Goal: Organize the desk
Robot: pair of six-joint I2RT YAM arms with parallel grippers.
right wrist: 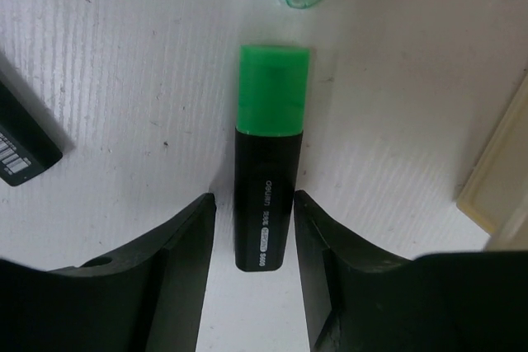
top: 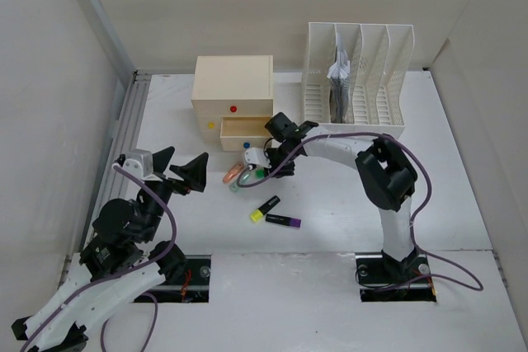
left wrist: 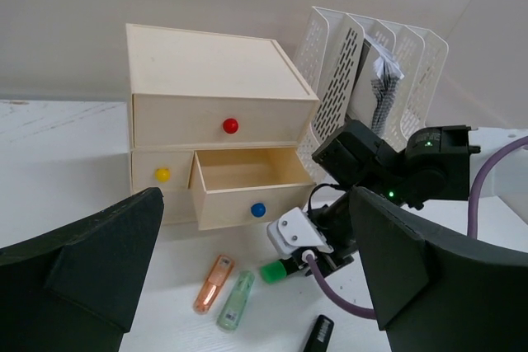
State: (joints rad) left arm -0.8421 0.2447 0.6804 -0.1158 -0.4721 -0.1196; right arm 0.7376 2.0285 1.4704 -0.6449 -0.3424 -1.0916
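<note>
Right jaws: part-spread astride green highlighter [right wrist: 268, 195] on worktop [right wrist: 124, 80], not yet pinching; left jaws spread wide, empty. Best closed squarely on the black barrel before lifting toward open drawer [top: 244, 131].

White desk [top: 330, 204] w/ drawer box [top: 233, 88], file rack [top: 388, 80], green hiliter [right wrist: 266, 204], yellow hiliter [top: 265, 208]

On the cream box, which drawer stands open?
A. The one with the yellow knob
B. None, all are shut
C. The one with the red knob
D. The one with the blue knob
D: the lower right drawer, with the blue knob, is pulled out of the box and its inside shows. The drawers with the red knob and the yellow knob are shut.
</note>
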